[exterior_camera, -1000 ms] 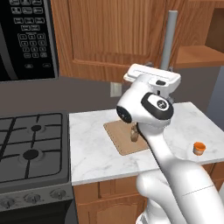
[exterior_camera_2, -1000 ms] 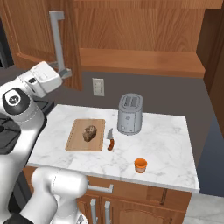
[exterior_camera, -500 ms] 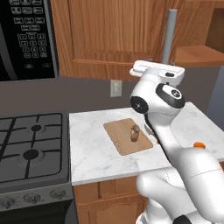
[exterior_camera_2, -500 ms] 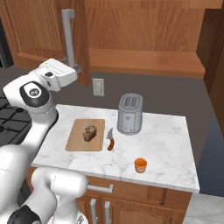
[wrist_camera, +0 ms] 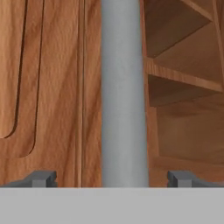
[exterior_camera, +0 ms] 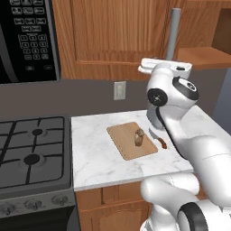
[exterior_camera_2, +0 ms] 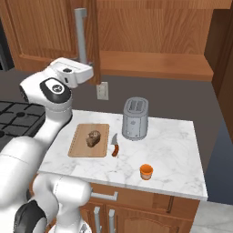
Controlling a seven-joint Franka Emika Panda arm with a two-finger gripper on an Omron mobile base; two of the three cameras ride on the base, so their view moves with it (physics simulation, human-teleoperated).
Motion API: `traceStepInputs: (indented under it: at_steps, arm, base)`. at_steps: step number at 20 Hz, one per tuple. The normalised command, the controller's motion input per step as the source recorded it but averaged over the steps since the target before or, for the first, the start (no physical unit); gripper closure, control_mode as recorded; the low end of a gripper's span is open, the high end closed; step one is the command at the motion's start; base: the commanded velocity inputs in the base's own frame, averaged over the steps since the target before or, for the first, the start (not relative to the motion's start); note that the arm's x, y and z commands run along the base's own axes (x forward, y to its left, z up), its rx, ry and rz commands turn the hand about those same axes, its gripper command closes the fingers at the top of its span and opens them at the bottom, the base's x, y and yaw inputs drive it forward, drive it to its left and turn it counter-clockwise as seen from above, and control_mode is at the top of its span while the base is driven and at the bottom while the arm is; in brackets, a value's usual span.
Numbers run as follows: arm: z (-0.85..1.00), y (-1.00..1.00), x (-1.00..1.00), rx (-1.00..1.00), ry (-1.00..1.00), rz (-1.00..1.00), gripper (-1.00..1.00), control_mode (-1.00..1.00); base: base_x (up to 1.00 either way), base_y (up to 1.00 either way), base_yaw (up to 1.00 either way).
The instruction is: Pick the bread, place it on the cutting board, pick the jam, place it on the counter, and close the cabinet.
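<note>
The cabinet point(exterior_camera_2: 136, 32) door stands ajar, its grey bar handle point(wrist_camera: 124, 92) between the spread tips of the open pincer point(wrist_camera: 111, 178), which grips nothing. Below, on the marble surface point(exterior_camera_2: 173, 150), the cutting board point(exterior_camera_2: 82, 148) carries the bread point(exterior_camera_2: 93, 138); the jam point(exterior_camera_2: 146, 171) sits near the front edge.

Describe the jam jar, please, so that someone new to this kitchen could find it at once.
Start at the white marble counter right of the stove, where a silver toaster stands. The jam sits alone near the counter's front edge, in front of the toaster. It is a small squat orange jar; the orange-handled knife lies flat beside the cutting board.
</note>
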Motion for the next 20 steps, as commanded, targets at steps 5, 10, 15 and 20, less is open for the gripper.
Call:
traceStepInputs:
  at_steps: [5,10,15,20]
  arm:
    - [0.0,-0.25,0.39,0.01,0.02,0.12,-1.0,-1.0]
    - [0.0,-0.2,0.37,0.0,0.02,0.12,-1.0,-1.0]
    - [0.0,-0.1,0.35,0.0,0.04,0.11,-1.0,-1.0]
    - [0.0,-0.02,0.3,0.0,0.05,0.1,-1.0,-1.0]
  base:
    - [0.0,0.0,0.0]
    - [0.0,0.0,0.0]
    - [0.0,0.0,0.0]
    - [0.0,0.0,0.0]
